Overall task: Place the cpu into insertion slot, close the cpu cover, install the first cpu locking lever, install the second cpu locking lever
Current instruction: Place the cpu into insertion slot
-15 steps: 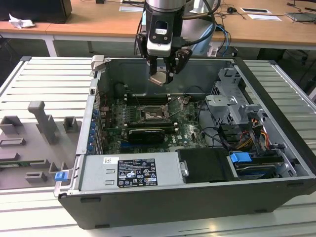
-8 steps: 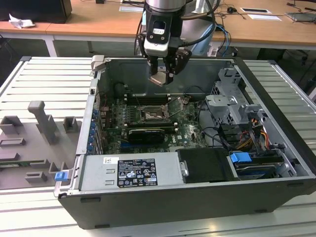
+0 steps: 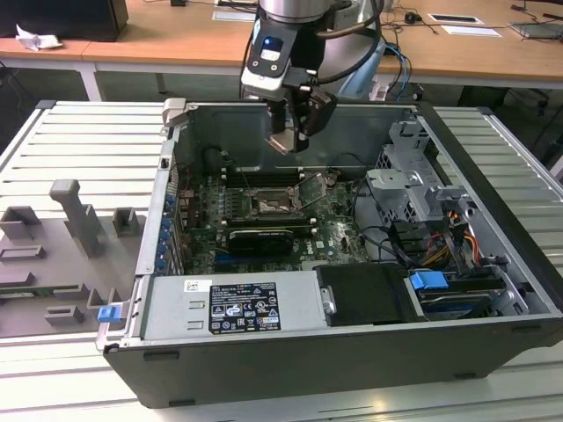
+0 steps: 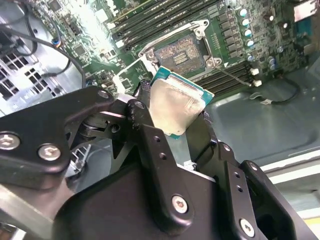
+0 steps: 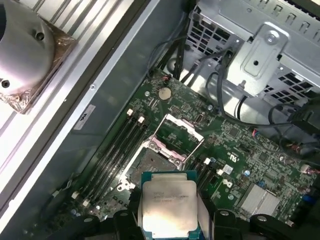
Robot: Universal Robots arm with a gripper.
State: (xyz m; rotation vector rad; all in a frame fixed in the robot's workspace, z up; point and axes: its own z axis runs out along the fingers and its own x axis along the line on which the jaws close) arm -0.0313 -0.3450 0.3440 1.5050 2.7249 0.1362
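Wooden desks [image 3: 176, 35] stand behind the open computer case [image 3: 290, 369]. Our gripper [image 3: 290, 134] pinches the cpu [image 5: 167, 205] by its edges, well above the insertion slot [image 5: 150, 161], whose cpu cover [image 5: 184, 126] seems raised. We judge the placing step is in hand; seating calls for squaring the cpu to that slot.

cpu [image 5: 167, 202] in pincer [image 4: 174, 122] — above insertion slot [image 4: 181, 50], apart
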